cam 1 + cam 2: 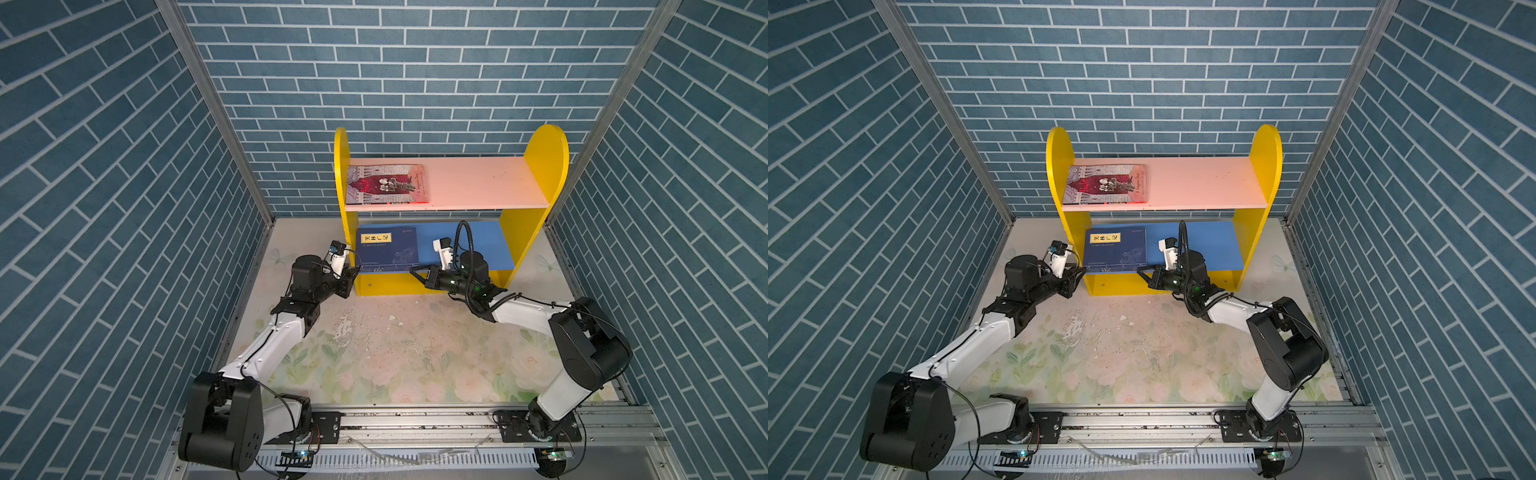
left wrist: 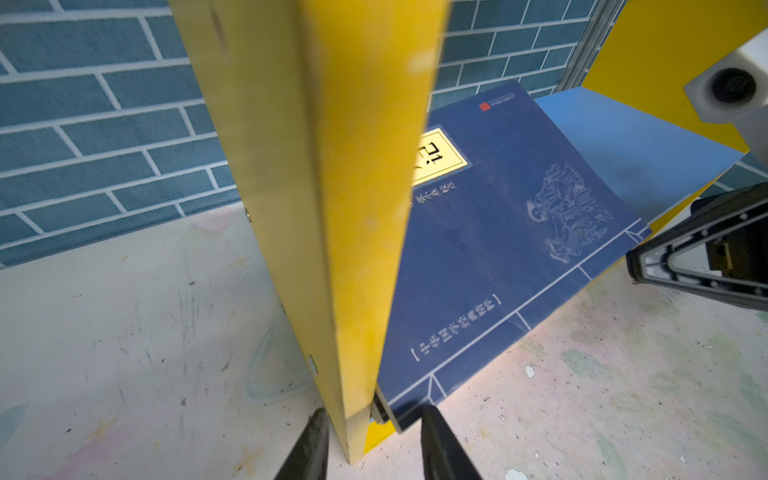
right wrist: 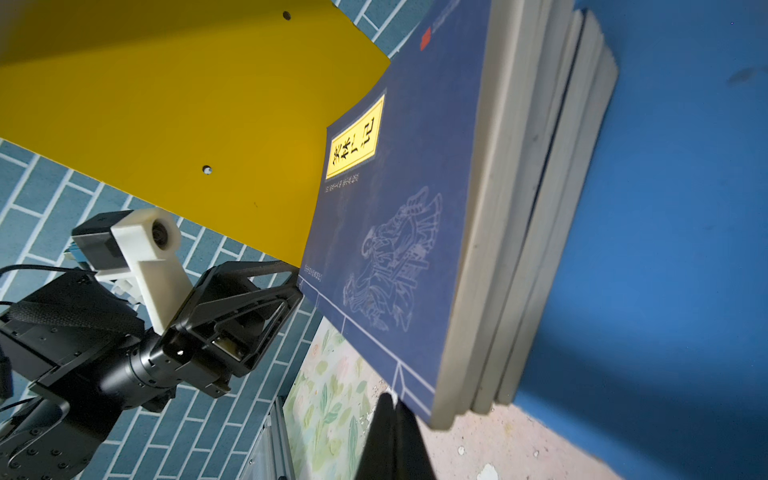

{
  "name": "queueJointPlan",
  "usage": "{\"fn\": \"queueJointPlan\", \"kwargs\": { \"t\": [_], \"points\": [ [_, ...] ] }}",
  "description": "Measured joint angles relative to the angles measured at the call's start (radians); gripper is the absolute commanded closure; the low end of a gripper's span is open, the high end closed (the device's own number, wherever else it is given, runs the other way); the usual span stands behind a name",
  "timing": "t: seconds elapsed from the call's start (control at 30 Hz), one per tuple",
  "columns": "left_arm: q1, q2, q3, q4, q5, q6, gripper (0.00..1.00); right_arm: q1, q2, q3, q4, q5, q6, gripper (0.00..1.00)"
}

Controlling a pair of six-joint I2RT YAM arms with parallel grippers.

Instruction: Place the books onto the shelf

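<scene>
Right wrist view: four navy books (image 3: pixel 395 232), matte covers and pale page edges, lie stacked past the closed, empty right fingers (image 3: pixel 384 419), overhanging the smooth blue board (image 3: pixel 685 208). The left fingers (image 2: pixel 311 440) straddle the yellow panel (image 2: pixel 324 208) and stack corner; gripping or not, I cannot tell. The grey-red book (image 1: pixel 388 185) lies on the pink board (image 1: pixel 478 183). Probably only pushing the stack in remains.

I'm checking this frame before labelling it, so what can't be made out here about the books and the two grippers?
Lower navy books: covers hidden under the top book; right wrist view shows only page edges.
Left gripper: straddles the yellow side panel; contact unclear, left wrist view.
Right gripper: shut; touch on the books' corner unclear.
Grey-and-red book: print too small in both top views.
</scene>
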Motion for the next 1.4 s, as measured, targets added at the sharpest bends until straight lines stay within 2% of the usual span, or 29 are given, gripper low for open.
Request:
{"fn": "queueJointPlan", "kwargs": {
  "t": [0.23, 0.6, 0.9, 1.4],
  "points": [
    [0.0, 0.006, 0.001, 0.003, 0.0, 0.0, 0.62, 0.0, 0.0, 0.0, 0.0, 0.0, 0.0, 1.0],
    [0.0, -0.045, 0.001, -0.035, 0.008, 0.033, 0.69, 0.0, 0.0, -0.002, 0.008, -0.003, 0.013, 1.0],
    [0.0, -0.04, 0.0, -0.056, 0.042, 0.079, 0.66, 0.0, -0.065, -0.071, 0.031, -0.014, 0.032, 0.99],
    [0.0, 0.01, 0.0, -0.037, 0.034, 0.085, 0.66, 0.0, -0.124, -0.105, 0.029, -0.003, 0.032, 0.99]
  ]
}}
